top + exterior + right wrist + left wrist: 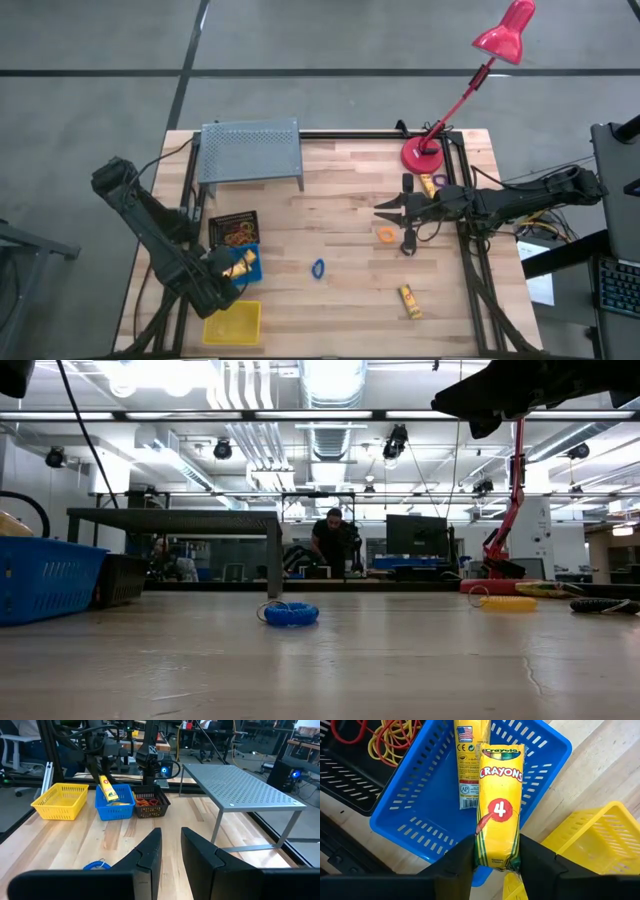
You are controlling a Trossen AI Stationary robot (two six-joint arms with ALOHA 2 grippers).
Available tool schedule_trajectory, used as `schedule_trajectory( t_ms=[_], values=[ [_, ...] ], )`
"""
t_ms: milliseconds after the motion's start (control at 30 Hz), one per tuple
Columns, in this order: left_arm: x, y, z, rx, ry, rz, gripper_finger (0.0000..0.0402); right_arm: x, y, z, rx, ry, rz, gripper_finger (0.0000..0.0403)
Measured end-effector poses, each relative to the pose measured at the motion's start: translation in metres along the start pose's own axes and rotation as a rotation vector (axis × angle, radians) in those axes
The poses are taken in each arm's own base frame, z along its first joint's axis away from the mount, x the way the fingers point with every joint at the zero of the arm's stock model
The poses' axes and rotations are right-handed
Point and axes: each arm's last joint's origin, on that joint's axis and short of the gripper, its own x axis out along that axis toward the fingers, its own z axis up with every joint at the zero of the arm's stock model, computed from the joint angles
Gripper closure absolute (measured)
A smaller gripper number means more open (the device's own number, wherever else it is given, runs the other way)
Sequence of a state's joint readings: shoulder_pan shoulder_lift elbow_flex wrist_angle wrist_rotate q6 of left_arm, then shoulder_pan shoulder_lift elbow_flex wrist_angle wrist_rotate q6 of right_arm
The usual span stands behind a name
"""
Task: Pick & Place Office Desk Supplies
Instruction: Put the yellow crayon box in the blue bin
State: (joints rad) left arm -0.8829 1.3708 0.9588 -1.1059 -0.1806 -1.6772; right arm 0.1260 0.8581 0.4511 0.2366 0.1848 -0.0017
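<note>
Wooden table (350, 300) carrying bins; left gripper (496, 862) pinching crayon box (499, 805) over blue bin (420, 815); right gripper (170, 847) hovering near orange loop (386, 234), fingers slightly parted, holding nothing.

Left wrist view: lower end of crayon pack (499, 805) hidden btwn the left gripper (496, 861) fingers. Second pack (468, 765) under it, partly covered, top cut off by edge. Yellow bin (600, 840) and black bin (355, 775) both cropped.

Low view: blue bin (45, 578) cut at frame edge; right arm only a dark shape up top. Person (328, 542) far back, too small for detail.

High view: item by lamp base (423, 156), next to right gripper (402, 220), too small to ID.
</note>
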Motion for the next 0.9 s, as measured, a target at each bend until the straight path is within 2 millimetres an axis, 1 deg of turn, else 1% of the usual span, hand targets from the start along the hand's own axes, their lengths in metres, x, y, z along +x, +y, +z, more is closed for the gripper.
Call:
schedule_trajectory(
  t_ms=[100, 300, 433, 533, 700, 800, 900],
  values=[
    [0.0, 0.0, 0.0, 0.0, -0.003, -0.001, 0.0245, 0.0, 0.0, 0.0, -0.001, 0.0, 0.0, 0.0335],
    [-0.002, 0.001, 0.001, -0.001, -0.009, -0.009, 0.0185, 0.0, 0.0, 0.0, 0.0, 0.0, 0.0, 0.0335],
    [-0.002, 0.002, 0.001, 0.002, -0.01, -0.003, 0.016, 0.0, 0.0, 0.0, -0.001, 0.0, 0.0, 0.0335],
    [-0.002, 0.002, 0.001, 0.005, -0.011, -0.001, 0.0155, 0.0, 0.0, 0.0, 0.0, 0.0, 0.0, 0.0335],
    [-0.005, 0.003, 0.002, 0.02, -0.033, -0.015, 0.0157, 0.0, 0.0, 0.0, -0.001, 0.0, 0.0, 0.0335],
    [-0.012, 0.002, 0.005, 0.046, -0.091, -0.052, 0.016, 0.0, 0.0, 0.0, -0.001, 0.0, 0.0, 0.0335],
    [-0.021, 0.002, 0.009, 0.088, -0.186, -0.093, 0.0159, 0.0, 0.0, 0.0, 0.0, 0.0, 0.0, 0.0335]
  ],
)
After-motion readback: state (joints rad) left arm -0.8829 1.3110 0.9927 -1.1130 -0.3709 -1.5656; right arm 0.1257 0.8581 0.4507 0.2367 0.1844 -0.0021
